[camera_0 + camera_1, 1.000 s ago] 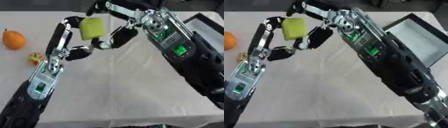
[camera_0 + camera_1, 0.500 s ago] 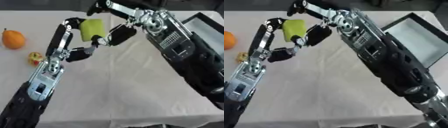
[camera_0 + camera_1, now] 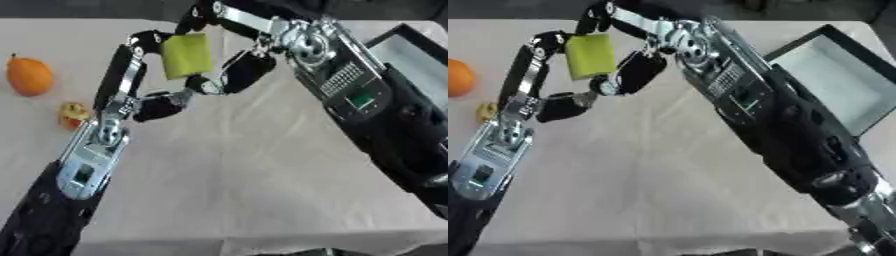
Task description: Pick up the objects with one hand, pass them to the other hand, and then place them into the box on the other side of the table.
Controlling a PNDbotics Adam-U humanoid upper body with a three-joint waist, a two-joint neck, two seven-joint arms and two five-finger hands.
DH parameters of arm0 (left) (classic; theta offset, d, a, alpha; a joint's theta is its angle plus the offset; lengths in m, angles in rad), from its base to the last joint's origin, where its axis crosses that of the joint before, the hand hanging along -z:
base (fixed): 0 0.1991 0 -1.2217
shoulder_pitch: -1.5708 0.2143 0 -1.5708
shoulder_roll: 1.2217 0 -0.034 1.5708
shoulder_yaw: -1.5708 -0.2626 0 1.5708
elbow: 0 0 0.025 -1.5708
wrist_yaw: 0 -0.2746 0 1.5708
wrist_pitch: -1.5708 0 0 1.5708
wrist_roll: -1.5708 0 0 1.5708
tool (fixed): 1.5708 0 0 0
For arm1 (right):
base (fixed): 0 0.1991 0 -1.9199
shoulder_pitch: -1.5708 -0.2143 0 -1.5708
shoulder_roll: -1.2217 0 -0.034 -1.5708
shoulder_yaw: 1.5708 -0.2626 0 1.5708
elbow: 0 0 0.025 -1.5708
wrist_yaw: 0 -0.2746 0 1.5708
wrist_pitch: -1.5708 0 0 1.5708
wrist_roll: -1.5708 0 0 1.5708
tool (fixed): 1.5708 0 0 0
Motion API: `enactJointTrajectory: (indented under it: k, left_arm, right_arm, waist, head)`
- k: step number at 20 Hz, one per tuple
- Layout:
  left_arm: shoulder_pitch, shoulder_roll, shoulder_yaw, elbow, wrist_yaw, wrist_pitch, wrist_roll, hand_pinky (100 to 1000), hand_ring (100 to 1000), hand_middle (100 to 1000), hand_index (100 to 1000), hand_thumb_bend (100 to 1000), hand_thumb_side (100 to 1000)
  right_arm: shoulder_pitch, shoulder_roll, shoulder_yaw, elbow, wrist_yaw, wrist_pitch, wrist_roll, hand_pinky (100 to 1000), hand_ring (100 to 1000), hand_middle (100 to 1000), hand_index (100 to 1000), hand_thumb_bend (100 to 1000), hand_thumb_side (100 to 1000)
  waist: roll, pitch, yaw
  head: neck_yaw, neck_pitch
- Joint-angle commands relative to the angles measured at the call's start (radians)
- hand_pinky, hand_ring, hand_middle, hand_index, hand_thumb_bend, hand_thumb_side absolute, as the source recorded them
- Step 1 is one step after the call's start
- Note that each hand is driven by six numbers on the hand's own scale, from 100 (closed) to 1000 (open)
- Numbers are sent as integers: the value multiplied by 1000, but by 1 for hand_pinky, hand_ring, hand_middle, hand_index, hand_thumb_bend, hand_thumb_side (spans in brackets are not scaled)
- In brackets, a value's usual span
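A yellow-green block hangs in the air over the far middle of the table, between my two hands. My left hand reaches up from the lower left, with fingers curled over the block's upper left corner and thumb below it. My right hand comes in from the right, one finger hooking over the block's top and the thumb against its lower right edge. The open grey box with a dark rim lies at the table's right side.
An orange sits at the far left on the beige tablecloth. A small red and yellow thing lies just right of it, close to my left forearm. My bulky right arm crosses the table's right half.
Both hands and the block stay almost where they were. The right hand's thumb has shifted slightly to the right under the block.
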Motion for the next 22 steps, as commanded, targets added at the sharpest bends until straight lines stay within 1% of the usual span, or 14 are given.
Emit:
enactJointTrajectory:
  k: [1,6,9,14,17,19,22]
  left_arm:
    - [-16,-10,2,-18,16,-13,15,746,555,531,493,100,100]
    - [-13,-13,-3,-15,77,-72,16,744,552,527,494,100,101]
    - [-11,-15,-3,-10,100,-94,15,742,548,523,495,100,107]
    - [-9,-17,-5,-9,132,-146,19,730,543,517,503,100,124]
    - [-8,-18,-7,-3,155,-178,18,726,540,512,514,100,126]
    - [-7,-18,-8,4,163,-187,12,726,539,512,516,100,122]
    - [-6,-20,-7,12,160,-185,1,726,539,512,518,100,124]
  right_arm:
    - [-18,-1,-9,-2,8,-2,6,924,855,781,781,436,100]
    - [-20,4,-8,5,15,8,-17,923,850,779,779,443,100]
    - [-21,8,-5,10,22,11,-32,923,847,777,778,441,100]
    - [-21,13,-2,17,42,1,-46,923,835,761,763,423,100]
    - [-22,15,0,18,57,-10,-54,923,812,727,731,405,100]
    - [-20,16,0,20,61,-13,-61,922,799,692,698,379,100]
    - [-16,18,-2,25,44,-9,-77,926,790,655,664,296,100]
  waist:
    - [1,-13,1]
    - [0,-13,2]
    - [-1,-13,2]
    - [-1,-12,2]
    - [-2,-12,2]
    - [-2,-11,1]
    - [-2,-11,1]
  head:
    - [7,7]
    - [10,5]
    - [9,2]
    - [9,4]
    - [10,5]
    - [10,4]
    - [12,-1]
